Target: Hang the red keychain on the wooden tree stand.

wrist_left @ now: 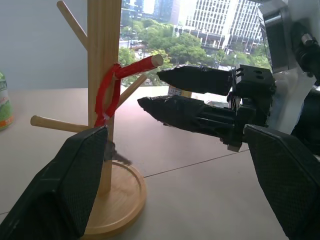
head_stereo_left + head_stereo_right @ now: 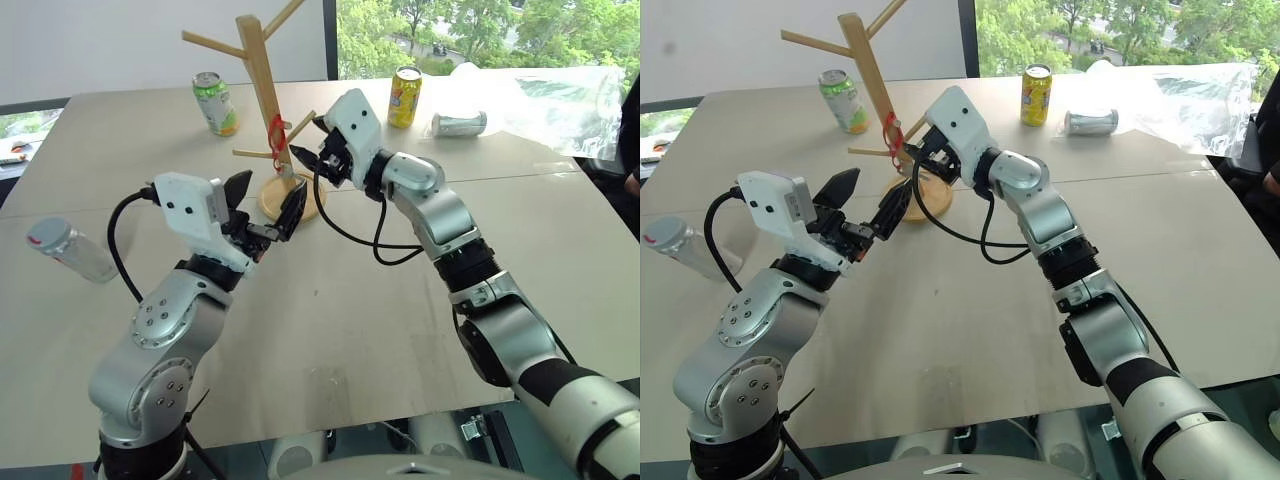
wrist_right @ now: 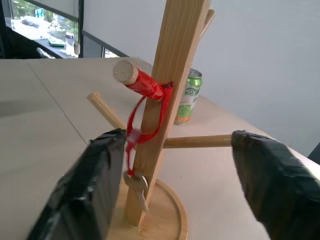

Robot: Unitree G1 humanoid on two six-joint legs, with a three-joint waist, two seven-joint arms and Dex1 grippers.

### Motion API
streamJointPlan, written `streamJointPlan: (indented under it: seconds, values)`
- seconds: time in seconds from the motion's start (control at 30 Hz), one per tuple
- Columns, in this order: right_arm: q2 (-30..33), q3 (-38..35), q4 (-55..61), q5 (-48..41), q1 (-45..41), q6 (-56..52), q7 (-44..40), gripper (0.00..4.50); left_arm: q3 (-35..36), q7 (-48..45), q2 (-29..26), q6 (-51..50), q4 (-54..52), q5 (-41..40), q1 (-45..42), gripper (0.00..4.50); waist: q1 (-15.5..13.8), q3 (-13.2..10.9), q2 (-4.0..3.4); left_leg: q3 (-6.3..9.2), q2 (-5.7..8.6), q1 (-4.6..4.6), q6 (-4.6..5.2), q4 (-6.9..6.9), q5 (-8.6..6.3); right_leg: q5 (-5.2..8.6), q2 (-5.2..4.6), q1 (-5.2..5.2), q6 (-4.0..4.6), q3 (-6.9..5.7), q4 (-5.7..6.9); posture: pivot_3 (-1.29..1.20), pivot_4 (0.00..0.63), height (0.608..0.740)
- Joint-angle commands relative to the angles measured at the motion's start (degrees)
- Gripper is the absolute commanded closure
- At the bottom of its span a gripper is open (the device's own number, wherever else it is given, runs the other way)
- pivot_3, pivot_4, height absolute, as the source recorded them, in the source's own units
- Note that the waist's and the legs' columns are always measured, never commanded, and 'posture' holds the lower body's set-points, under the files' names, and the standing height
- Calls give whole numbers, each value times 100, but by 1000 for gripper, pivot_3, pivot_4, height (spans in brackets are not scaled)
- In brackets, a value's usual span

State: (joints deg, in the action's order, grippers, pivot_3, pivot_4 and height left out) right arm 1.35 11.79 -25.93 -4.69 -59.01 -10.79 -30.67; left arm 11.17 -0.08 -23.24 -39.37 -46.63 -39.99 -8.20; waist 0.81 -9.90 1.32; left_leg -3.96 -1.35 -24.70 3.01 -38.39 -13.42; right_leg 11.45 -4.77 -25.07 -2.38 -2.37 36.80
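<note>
Red keychain (image 3: 145, 112): thin glossy cord, looped over a slanted round peg of the wooden tree stand (image 2: 262, 75), hanging down against the pale pole, upper centre of the head frames. Small dull metal key dangling at the cord's lower end, just above the round disc base; partly hidden behind a black finger in the left wrist frame. Top of the stand cut off by the upper edge. Right gripper (image 2: 306, 140) just beside the loop, jaws parted, holding nothing. Left gripper (image 2: 266, 199) lower, near the base, jaws spread wide, empty. Smooth beige counter (image 2: 330, 330) underneath. Green can (image 2: 215, 103) upper left, yellow can (image 2: 404, 96) upper right, silver can (image 2: 459, 124) on its side beside crinkled clear plastic. Clear jar (image 2: 70, 248) lying at far left.
</note>
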Motion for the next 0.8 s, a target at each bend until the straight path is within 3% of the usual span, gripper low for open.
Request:
streamJointPlan:
  seconds: [0.03, 0.2, 0.33, 0.57, 0.8]
  values:
    - [-69, -214, 153, -79, -85, 124, 108, 25, 9, 357, -31, -71, -93, 444, -84, 0, 0, 0, 0, 0, 0, 0, 0, 0, 0, 0, 0, 0, 0, 0, 0, 0, 150, 740]
    - [80, -717, 300, -322, 468, -25, 333, 25, 129, 705, 394, 97, 506, 789, -254, 0, -38, 1, 2, 2, 1, 0, 0, -1, 0, 0, -2, 3, 0, -2, 0, 0, 150, 740]
    - [536, -1306, 179, -347, 1258, 522, 666, 25, 28, 538, 486, 744, 1263, 1471, -210, 0, -73, 2, 3, -1, 7, 3, 0, -3, 0, 0, -8, 18, 0, -10, -5, 0, 150, 740]
    - [1171, -1958, 187, -437, 2262, 1001, 910, 25, 589, 129, 501, 2072, 2891, 2035, 48, 0, 32, 1, 2, -9, 4, 17, 0, 7, 0, 0, 6, 12, 0, 6, -4, 0, 150, 740]
    - [1321, -2094, 144, -455, 2508, 1117, 920, 25, 970, -307, 278, 2864, 3952, 2253, -25, 0, 23, 0, 1, -10, -11, 17, 17, 5, -10, 0, 13, 13, 0, 10, -4, 0, 150, 740]
